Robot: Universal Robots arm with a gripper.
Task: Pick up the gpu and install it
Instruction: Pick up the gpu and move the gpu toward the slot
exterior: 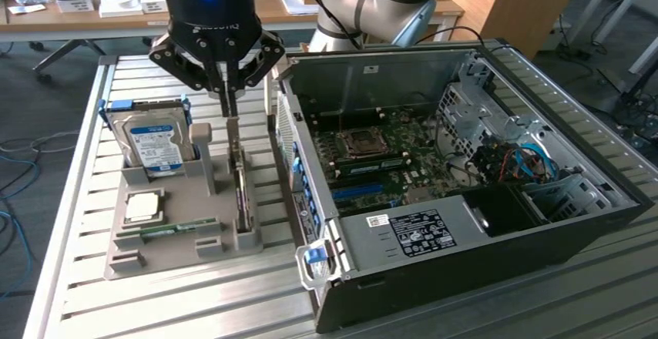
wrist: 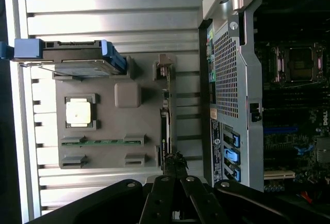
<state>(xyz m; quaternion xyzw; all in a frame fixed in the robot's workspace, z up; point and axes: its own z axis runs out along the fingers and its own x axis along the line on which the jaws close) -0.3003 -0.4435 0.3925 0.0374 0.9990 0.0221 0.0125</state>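
The gpu (exterior: 240, 189) stands on its edge in a slot of the grey holder tray (exterior: 169, 258), a thin green card seen edge-on. In the wrist view the gpu (wrist: 166, 105) is a narrow dark strip along the side of the holder tray (wrist: 111, 128) nearest the case. My gripper (exterior: 227, 110) hangs straight down over the card's middle, its fingers pressed together and shut. The tips sit clear above the card's top edge; they do not touch it. In the wrist view the gripper (wrist: 175, 158) lines up with the card.
An open computer case (exterior: 586, 216) lies at the exterior view's right with its motherboard (exterior: 396, 166) exposed. The tray also holds a hard drive (exterior: 152, 142), a CPU (exterior: 142, 206) and a RAM stick (exterior: 169, 229). Everything rests on a slatted metal table (exterior: 154, 304).
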